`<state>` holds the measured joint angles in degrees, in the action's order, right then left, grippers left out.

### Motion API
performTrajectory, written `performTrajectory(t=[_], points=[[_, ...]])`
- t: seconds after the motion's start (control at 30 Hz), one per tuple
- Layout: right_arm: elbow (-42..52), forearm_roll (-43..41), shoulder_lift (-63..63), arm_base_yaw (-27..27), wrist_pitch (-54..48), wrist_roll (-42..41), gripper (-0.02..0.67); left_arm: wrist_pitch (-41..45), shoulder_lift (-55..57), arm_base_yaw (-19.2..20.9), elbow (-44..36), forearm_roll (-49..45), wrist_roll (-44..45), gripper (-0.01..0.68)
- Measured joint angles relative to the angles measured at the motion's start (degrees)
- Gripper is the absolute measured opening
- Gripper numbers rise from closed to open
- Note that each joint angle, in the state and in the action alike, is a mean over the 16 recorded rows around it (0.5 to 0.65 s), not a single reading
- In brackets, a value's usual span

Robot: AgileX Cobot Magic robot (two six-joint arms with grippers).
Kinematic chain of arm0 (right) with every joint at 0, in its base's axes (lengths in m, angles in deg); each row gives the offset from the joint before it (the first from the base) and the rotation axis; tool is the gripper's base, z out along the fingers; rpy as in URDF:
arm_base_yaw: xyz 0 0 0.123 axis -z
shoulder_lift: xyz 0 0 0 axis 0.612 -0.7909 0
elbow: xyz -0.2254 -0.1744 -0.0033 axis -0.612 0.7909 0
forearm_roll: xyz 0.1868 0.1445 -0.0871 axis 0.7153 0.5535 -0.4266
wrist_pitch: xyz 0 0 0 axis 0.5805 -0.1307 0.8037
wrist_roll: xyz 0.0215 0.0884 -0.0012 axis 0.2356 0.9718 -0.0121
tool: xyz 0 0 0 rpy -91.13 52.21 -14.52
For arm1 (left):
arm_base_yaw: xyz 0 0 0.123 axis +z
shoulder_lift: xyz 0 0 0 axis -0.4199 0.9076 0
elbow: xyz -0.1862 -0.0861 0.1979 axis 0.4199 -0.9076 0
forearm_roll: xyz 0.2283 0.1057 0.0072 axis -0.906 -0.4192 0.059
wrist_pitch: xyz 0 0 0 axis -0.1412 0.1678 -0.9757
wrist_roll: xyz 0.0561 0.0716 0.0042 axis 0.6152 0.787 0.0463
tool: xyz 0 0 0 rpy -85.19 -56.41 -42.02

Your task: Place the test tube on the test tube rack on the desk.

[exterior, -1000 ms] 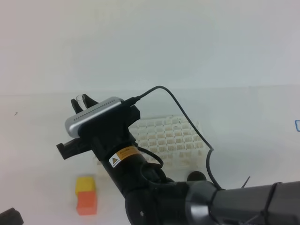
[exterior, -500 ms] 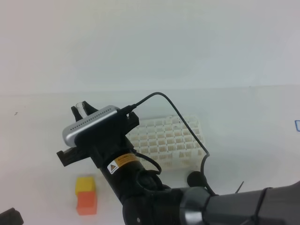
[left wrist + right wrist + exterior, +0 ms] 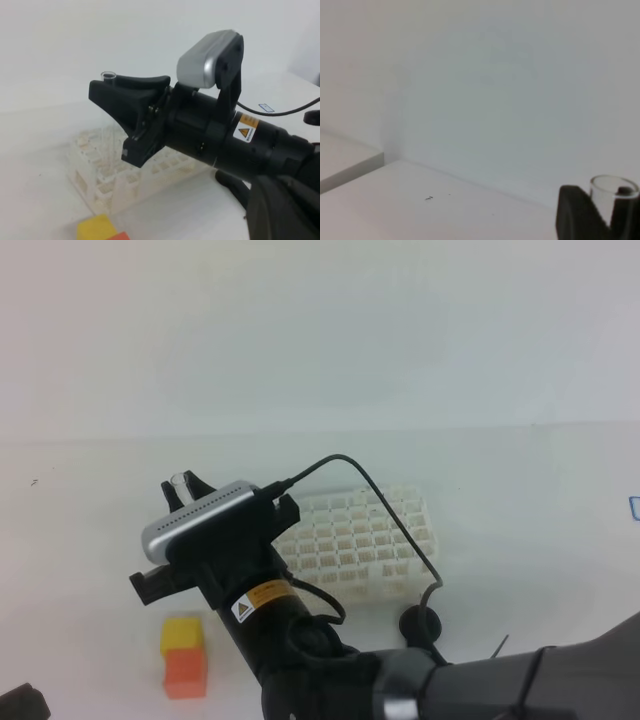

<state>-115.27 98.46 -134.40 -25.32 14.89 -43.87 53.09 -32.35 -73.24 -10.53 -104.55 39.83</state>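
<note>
My right gripper [image 3: 180,490] reaches across to the left end of the test tube rack [image 3: 365,540], a white grid standing on the desk [image 3: 520,490]. It is shut on the test tube [image 3: 178,481], which it holds upright. The round open rim sticks up just above the black fingertips [image 3: 125,82]. In the left wrist view the test tube [image 3: 108,76] runs down faintly towards the rack's [image 3: 100,175] left part. Whether its lower end is in a hole I cannot tell. The right wrist view shows the rim [image 3: 614,187] beside one finger [image 3: 575,215]. My left gripper's jaws are hidden.
A yellow-and-orange block stack [image 3: 183,655] stands in front of the rack at the left. A black round-headed stick [image 3: 420,623] lies by the rack's front right corner. A dark piece [image 3: 20,702] shows at the bottom left corner. A wall rises behind the desk.
My right gripper has come down and slightly right with the test tube, so the rim sits lower. More of the rack shows. The blocks have not moved.
</note>
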Motion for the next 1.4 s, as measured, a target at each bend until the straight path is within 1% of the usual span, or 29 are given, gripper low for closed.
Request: performTrajectory(t=[0.6,1.4], points=[[-0.1,2.2,-2.1,-0.3,1.6,1.9,0.128,0.3,0.0,0.0,-0.6,0.0,0.0,-0.001],[-0.7,2.2,-4.3,-0.3,3.1,3.0,0.128,0.7,0.1,0.0,-0.8,0.0,0.0,-0.001]])
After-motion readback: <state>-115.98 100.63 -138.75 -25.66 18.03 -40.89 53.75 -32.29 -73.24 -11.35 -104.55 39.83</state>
